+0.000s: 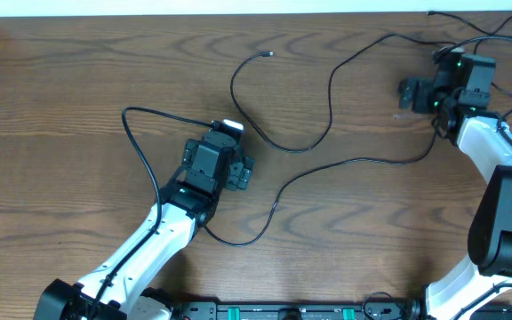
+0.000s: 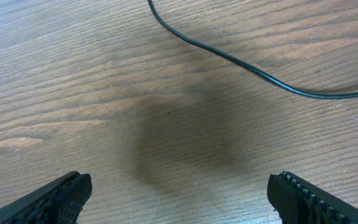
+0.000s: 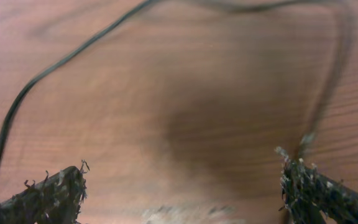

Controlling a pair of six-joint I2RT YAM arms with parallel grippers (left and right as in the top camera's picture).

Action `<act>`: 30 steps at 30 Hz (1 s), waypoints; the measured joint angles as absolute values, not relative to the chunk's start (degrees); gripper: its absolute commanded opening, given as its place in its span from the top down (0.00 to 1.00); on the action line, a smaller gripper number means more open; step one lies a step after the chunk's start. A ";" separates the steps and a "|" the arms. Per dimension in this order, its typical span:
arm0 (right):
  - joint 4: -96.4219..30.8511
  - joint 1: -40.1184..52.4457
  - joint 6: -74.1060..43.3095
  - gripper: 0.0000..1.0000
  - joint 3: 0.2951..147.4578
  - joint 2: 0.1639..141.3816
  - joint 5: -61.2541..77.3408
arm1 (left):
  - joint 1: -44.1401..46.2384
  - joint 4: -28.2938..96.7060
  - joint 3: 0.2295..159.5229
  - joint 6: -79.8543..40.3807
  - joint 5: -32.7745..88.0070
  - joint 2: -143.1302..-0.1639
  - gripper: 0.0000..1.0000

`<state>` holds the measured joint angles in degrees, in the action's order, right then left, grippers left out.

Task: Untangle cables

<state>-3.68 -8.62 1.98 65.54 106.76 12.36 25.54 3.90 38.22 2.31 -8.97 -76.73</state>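
1. The left black two-finger gripper is held wide open and empty above the brown wood-grain table. A thin black rubber-sheathed cable is seen crossing just beyond its fingertips.
2. The right black two-finger gripper is likewise spread apart with nothing between its jaws. Blurred black strands are seen curving around it on both sides.
3. From overhead, one looped black cable with a small plug end is laid between the arms. A second long black cable is run from the right gripper's side towards the left arm.
4. The cables are judged light, limp and easily dragged. A mid-span pinch is likely to slip, so a hold close to a plug end is advised.
5. Two grippers are counted. Two cables are counted on the open table, and the bunched strands at the far right corner cannot be counted.
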 measured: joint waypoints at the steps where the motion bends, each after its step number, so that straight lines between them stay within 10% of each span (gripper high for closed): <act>1: -4.38 -8.23 2.74 0.01 65.54 106.78 13.52 | 25.54 3.84 38.22 2.31 -8.97 -76.73 0.05; 19: -29.76 15.92 51.64 0.01 65.63 106.78 31.11 | 17.17 6.00 38.22 -9.50 -21.43 -76.73 0.05; 30: -30.41 19.27 60.51 0.01 61.71 107.15 32.71 | 12.80 7.11 38.22 -15.03 -22.24 -76.75 0.04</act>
